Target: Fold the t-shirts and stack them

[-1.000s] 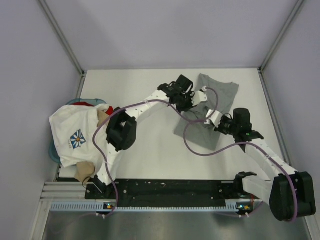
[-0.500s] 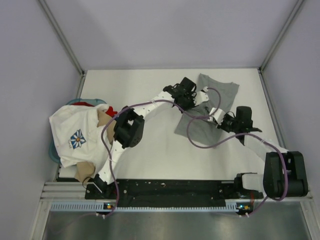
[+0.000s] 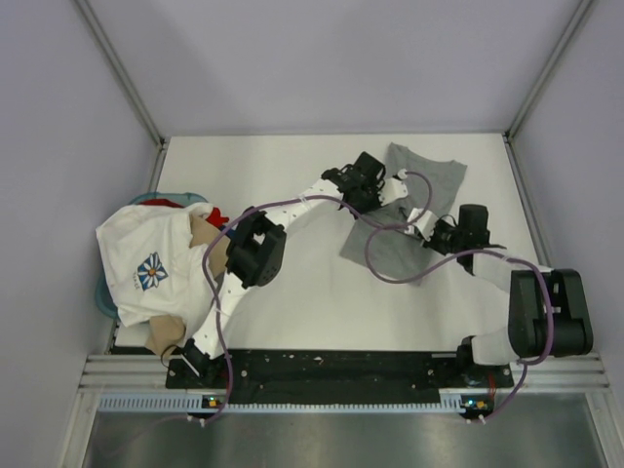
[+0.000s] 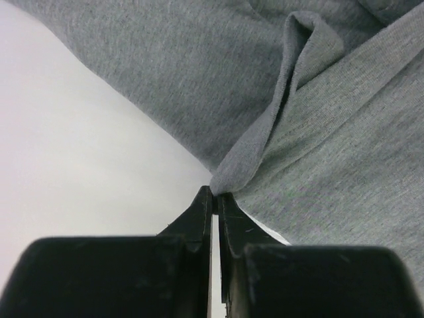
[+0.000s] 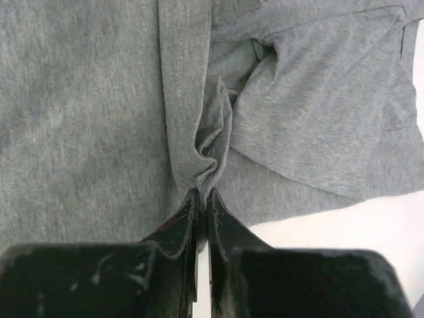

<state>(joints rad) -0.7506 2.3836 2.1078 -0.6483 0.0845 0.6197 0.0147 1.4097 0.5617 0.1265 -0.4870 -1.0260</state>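
Right arm (image 3: 541, 312): its elbow has pulled in from the near right corner toward the middle. Both grippers have stayed on the grey shirt, and the shirt's near end looks shorter than before.
Pile: it sits at the left edge of the tabletop (image 3: 273, 166). A white t-shirt (image 3: 146, 263) with a flower is on top. A tan one (image 3: 166, 333) pokes out at the near side. A bit of red cloth (image 3: 172, 203) shows at the far side. None looks folded yet.
Left gripper (image 4: 215, 195): closed tight on a pinch of grey cloth at the shirt's edge. A ridge of cloth stands up from its tips.
Right gripper (image 5: 203, 193): closed tight on a bunched fold of the same shirt, beside a stitched hem.
Grey t-shirt (image 3: 429, 180): it lies toward the far right corner, partly flat.
Feel: I think it is soft, light and floppy, so it will sag and drag. Holding it at the edges or corners should keep the fold straight.
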